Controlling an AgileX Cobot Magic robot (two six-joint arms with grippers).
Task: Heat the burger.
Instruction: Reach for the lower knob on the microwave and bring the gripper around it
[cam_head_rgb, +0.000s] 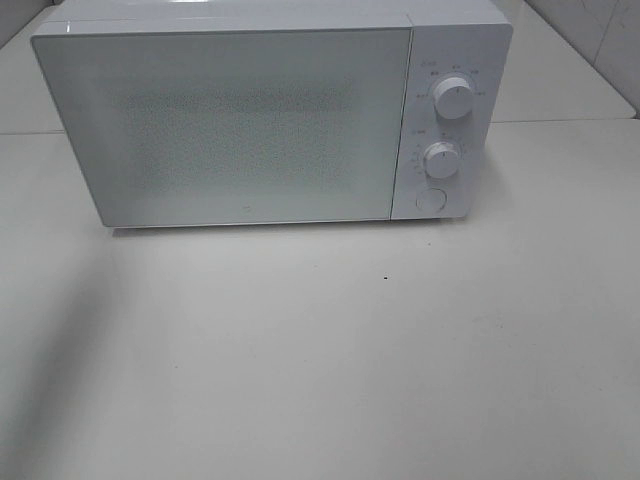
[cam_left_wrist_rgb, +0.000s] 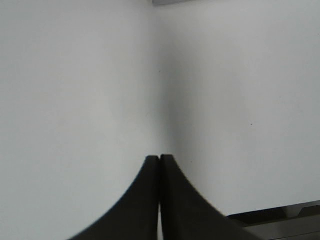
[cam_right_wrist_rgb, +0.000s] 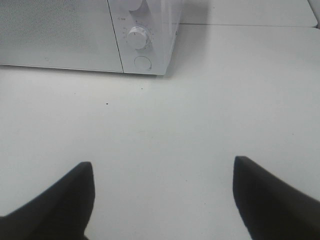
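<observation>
Closest to the left wrist lens, the left gripper (cam_left_wrist_rgb: 159, 159) has its two dark fingers (cam_left_wrist_rgb: 140, 200) pressed together tip to tip, with nothing caught between them, above plain white table (cam_left_wrist_rgb: 75, 100). Whether the tips touch that surface I cannot tell. From the right wrist I see the right gripper (cam_right_wrist_rgb: 162, 164) with its jaws spread wide, gripping nothing. Only bare tabletop lies between its fingers, and the microwave (cam_right_wrist_rgb: 85, 30) stands well ahead of them.

In the high view the table is an off-white, matte surface filling the lower half of the frame. A small dark speck (cam_head_rgb: 386, 277) lies just right of centre and a soft grey shadow (cam_head_rgb: 50, 340) runs along the lower left. The white microwave sits across the upper half with its door (cam_head_rgb: 230, 125) shut. Its dotted window is frosted and I cannot make out what is inside, so I cannot tell where the burger is. On the panel at the upper right are an upper knob (cam_head_rgb: 453, 100), a lower knob (cam_head_rgb: 441, 158) and a round button (cam_head_rgb: 431, 200) beneath them. Pale tiled wall (cam_head_rgb: 600, 40) shows in the upper right corner.

Small markings ring both knobs and a tiny mark (cam_head_rgb: 247, 210) sits low on the door, all too small for me to read.
</observation>
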